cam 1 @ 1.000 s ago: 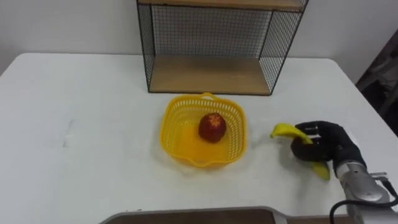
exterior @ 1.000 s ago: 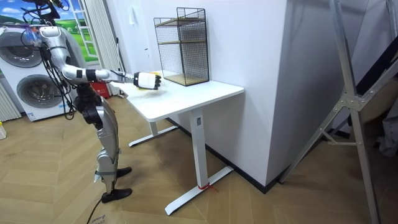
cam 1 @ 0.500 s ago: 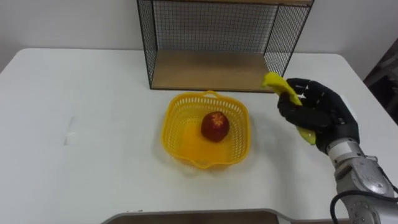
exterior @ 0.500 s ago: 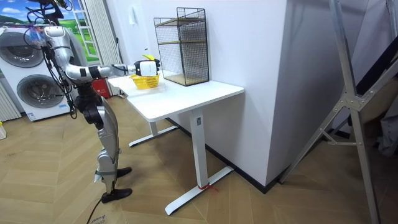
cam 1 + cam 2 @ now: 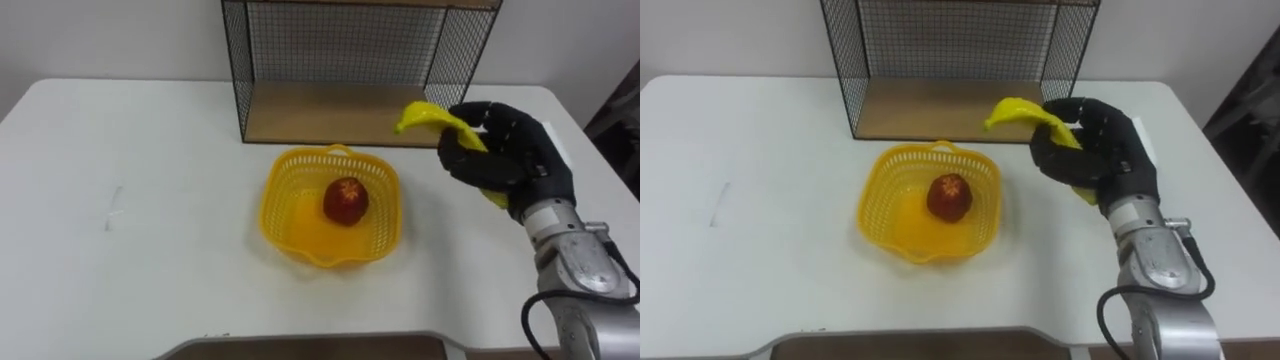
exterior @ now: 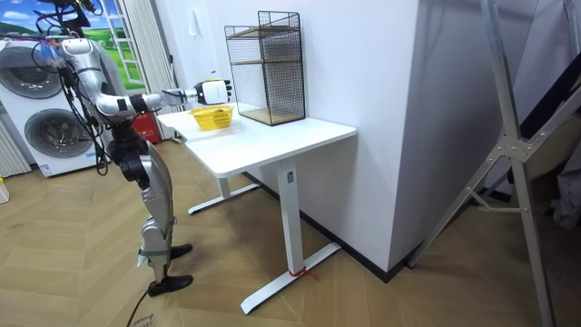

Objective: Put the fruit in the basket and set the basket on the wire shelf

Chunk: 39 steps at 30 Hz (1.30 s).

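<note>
A yellow plastic basket (image 5: pixel 300 225) (image 5: pixel 895 220) (image 6: pixel 211 117) sits on the white table in front of the wire shelf, with a red apple (image 5: pixel 344 201) (image 5: pixel 949 196) inside it. My right hand (image 5: pixel 505 160) (image 5: pixel 1095 148) (image 6: pixel 212 91) is shut on a yellow banana (image 5: pixel 428 118) (image 5: pixel 1018 112), held in the air above the table to the right of the basket. The banana's tip points left, toward the shelf's front edge. The black wire shelf (image 5: pixel 345 115) (image 5: pixel 950 108) (image 6: pixel 264 68) with a wooden bottom board stands at the back of the table.
The white table (image 5: pixel 130 210) (image 6: pixel 272 136) has free room to the left and right of the basket. In the room view I stand at the table's end on the room view's left, with washing machines (image 6: pixel 36 118) behind me.
My right hand has lifted the banana off the table, carried it up and to the left toward the basket and shelf. The basket and apple have not moved.
</note>
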Tool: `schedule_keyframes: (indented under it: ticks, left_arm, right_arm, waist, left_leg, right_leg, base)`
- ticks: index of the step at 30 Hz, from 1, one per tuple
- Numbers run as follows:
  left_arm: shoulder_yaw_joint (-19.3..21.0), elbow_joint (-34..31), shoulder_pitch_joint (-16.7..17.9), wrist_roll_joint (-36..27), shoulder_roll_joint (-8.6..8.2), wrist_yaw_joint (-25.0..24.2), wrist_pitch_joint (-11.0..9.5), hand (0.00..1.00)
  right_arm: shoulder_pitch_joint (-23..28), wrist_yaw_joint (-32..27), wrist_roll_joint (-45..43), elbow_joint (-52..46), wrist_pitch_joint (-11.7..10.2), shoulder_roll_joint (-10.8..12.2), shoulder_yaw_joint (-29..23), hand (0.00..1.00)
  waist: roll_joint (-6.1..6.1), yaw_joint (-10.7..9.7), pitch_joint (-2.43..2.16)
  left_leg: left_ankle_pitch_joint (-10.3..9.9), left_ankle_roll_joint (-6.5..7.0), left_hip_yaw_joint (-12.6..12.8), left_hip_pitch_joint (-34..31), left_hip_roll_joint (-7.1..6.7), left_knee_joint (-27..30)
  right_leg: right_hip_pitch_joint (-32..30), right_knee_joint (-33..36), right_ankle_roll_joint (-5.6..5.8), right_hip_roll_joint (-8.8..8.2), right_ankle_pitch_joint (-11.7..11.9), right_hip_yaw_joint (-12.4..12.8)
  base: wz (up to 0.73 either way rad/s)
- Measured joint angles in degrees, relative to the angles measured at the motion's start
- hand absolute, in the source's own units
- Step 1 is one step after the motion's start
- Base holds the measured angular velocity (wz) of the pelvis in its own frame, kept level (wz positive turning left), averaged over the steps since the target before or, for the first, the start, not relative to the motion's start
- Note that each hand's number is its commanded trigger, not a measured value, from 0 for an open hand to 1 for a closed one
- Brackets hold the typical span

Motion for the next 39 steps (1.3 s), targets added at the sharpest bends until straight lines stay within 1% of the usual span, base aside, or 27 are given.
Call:
schedule_keyframes:
  ticks: [2,4,6,7,8,9,10,11,15,17,20,23,24,25,32,35,37,39]
  left_arm:
    - [-1.2,0.0,-0.9,0.0,0.4,-0.1,0.0,0.0]
    - [-1.5,0.2,-1.4,0.0,0.51,-0.1,-0.1,0.0]
    - [-1.6,0.3,-2.5,0.0,0.62,-0.7,-0.1,0.0]
    - [-1.8,0.3,-2.7,0.0,0.61,-0.8,-0.1,0.0]
    - [-2.2,0.2,-3.0,-0.1,0.61,-0.8,-0.2,0.0]
    - [-2.3,0.0,-3.4,-0.2,0.57,-0.8,-0.2,0.0]
    - [-2.4,0.0,-3.4,-0.4,0.57,-0.8,-0.2,0.0]
    - [-3.1,0.0,-3.5,-0.7,0.66,-0.8,-0.2,0.0]
    - [-4.7,-0.2,-3.5,-0.6,0.62,-0.8,-0.2,0.0]
    - [-5.0,-0.2,-3.5,-0.6,0.64,-0.8,-0.2,0.0]
    - [-5.9,-0.2,-3.7,-0.6,0.86,-0.8,-0.2,0.0]
    - [-6.6,-0.2,-3.8,-0.6,0.89,-0.9,-0.2,0.0]
    - [-6.8,-0.2,-3.7,-0.6,0.89,-0.9,-0.2,0.0]
    - [-6.9,-0.1,-3.7,-0.6,0.9,-0.9,-0.1,0.0]
    - [-7.9,0.0,-3.8,-0.8,0.88,-1.2,0.1,0.0]
    - [-7.9,0.0,-3.7,-1.7,0.87,-1.4,0.1,0.0]
    - [-7.8,0.0,-3.6,-1.8,0.87,-1.8,0.2,0.0]
    - [-7.8,0.0,-3.6,-1.8,0.84,-2.0,0.4,0.0]
  right_arm:
    - [-1.9,0.5,-1.6,0.0,0.0,0.0,1.5,1.0]
    - [-3.4,1.3,-3.5,-0.1,0.0,0.0,2.9,1.0]
    - [-4.4,2.5,-8.0,-0.7,0.0,0.0,4.9,1.0]
    - [-4.4,2.9,-9.0,-1.0,0.0,-0.1,5.3,1.0]
    - [-4.6,3.6,-10.7,-1.0,0.0,-0.1,6.3,1.0]
    - [-4.6,3.7,-11.4,-1.0,0.0,-0.2,7.2,1.0]
    - [-4.6,3.7,-11.7,-1.0,0.0,-0.3,7.7,1.0]
    - [-4.6,3.8,-11.9,-0.9,0.0,-0.5,8.4,1.0]
    - [-4.6,4.4,-11.9,-0.9,0.0,-0.8,11.0,1.0]
    - [-4.6,4.8,-11.9,-0.9,0.0,-0.8,11.6,1.0]
    - [-4.6,5.0,-12.9,-0.8,0.1,-0.8,12.6,1.0]
    - [-4.6,5.5,-13.1,-0.6,0.1,-0.8,12.9,1.0]
    - [-4.6,5.5,-13.1,-0.6,0.1,-0.8,13.2,0.61]
    - [-4.6,5.6,-13.1,-0.6,0.1,-0.8,13.4,0.0]
    - [-4.6,6.6,-14.2,-0.5,0.1,-0.8,14.9,0.0]
    - [-4.2,6.6,-17.0,0.6,0.1,-0.8,15.1,0.0]
    - [-4.0,6.7,-18.2,1.4,0.2,-0.8,15.3,0.0]
    - [-3.2,7.2,-19.5,1.8,1.0,-0.8,15.6,0.0]
  waist:
    - [-0.24,0.1,0.07]
    - [-0.46,0.2,0.08]
    - [-0.52,1.4,0.05]
    - [-0.53,1.6,0.05]
    - [-0.7,2.0,-0.06]
    - [-0.62,2.4,-0.01]
    - [-0.38,2.9,0.15]
    - [-0.45,3.2,0.18]
    - [-0.08,3.8,0.76]
    - [-0.04,4.0,0.8]
    - [-0.04,4.0,0.8]
    - [-0.04,4.2,0.79]
    - [-0.04,4.1,0.79]
    - [-0.01,4.1,0.8]
    - [0.31,4.1,0.62]
    - [0.55,4.0,0.47]
    - [0.76,4.0,0.45]
    - [0.88,3.9,0.38]
  left_leg:
    - [0.0,0.0,-0.1,0.0,0.01,0.0]
    - [0.0,0.0,-0.3,-0.1,-0.02,-0.1]
    - [0.0,-0.03,-0.4,0.0,0.05,-0.2]
    - [0.0,-0.04,-0.4,0.0,0.05,-0.2]
    - [0.0,-0.04,-0.4,0.2,0.05,-0.3]
    - [0.0,-0.05,-0.3,0.4,0.04,-0.6]
    - [0.0,-0.05,-0.3,0.5,0.04,-0.7]
    - [0.0,-0.05,-0.3,0.4,0.03,-0.7]
    - [0.0,-0.05,-0.4,0.4,0.01,-0.8]
    - [0.0,-0.05,-0.4,0.3,0.02,-0.8]
    - [0.0,-0.05,-1.2,0.1,-0.08,-0.8]
    - [0.0,-0.05,-1.2,0.1,-0.08,-0.7]
    - [0.0,-0.05,-1.3,0.0,-0.08,-0.7]
    - [0.0,-0.05,-1.3,0.0,-0.08,-0.8]
    - [0.0,-0.06,-1.4,-0.6,-0.12,-0.6]
    - [0.0,-0.05,-1.5,-0.7,-0.14,-0.3]
    - [0.0,-0.05,-1.5,-0.8,-0.15,-0.2]
    - [0.0,-0.05,-1.5,-0.8,-0.15,-0.1]
  right_leg:
    - [0.0,0.1,-0.01,0.02,0.0,0.0]
    - [0.0,0.2,0.0,0.04,0.0,-0.1]
    - [0.0,0.2,0.0,0.14,0.1,-0.1]
    - [0.0,0.2,0.0,0.15,0.1,-0.1]
    - [0.1,0.2,0.0,0.15,0.1,-0.1]
    - [0.1,0.2,0.0,0.15,0.1,0.0]
    - [0.1,0.1,0.0,0.15,0.1,0.0]
    - [0.1,0.2,0.0,0.13,0.1,0.0]
    - [0.0,0.2,0.01,0.09,0.1,-0.1]
    - [0.0,0.2,0.01,0.1,0.1,-0.2]
    - [0.1,0.2,0.01,0.09,0.1,-1.0]
    - [0.2,0.2,0.01,0.07,0.1,-1.5]
    - [0.2,0.2,0.01,0.07,0.1,-1.6]
    - [0.2,0.2,0.01,0.08,0.1,-1.6]
    - [0.2,0.2,0.01,0.08,0.1,-2.0]
    - [0.3,0.2,0.01,0.08,0.1,-2.0]
    - [0.3,0.2,0.01,0.08,0.1,-1.9]
    - [0.3,0.2,0.01,0.09,0.1,-1.9]
  base:
    - [0.02]
    - [0.05]
    - [0.0]
    - [0.0]
    - [0.0]
    - [0.0]
    - [0.0]
    - [0.0]
    - [0.0]
    - [0.0]
    - [0.1]
    - [0.02]
    - [0.0]
    - [0.0]
    - [0.02]
    - [0.02]
    - [0.0]
    - [0.0]
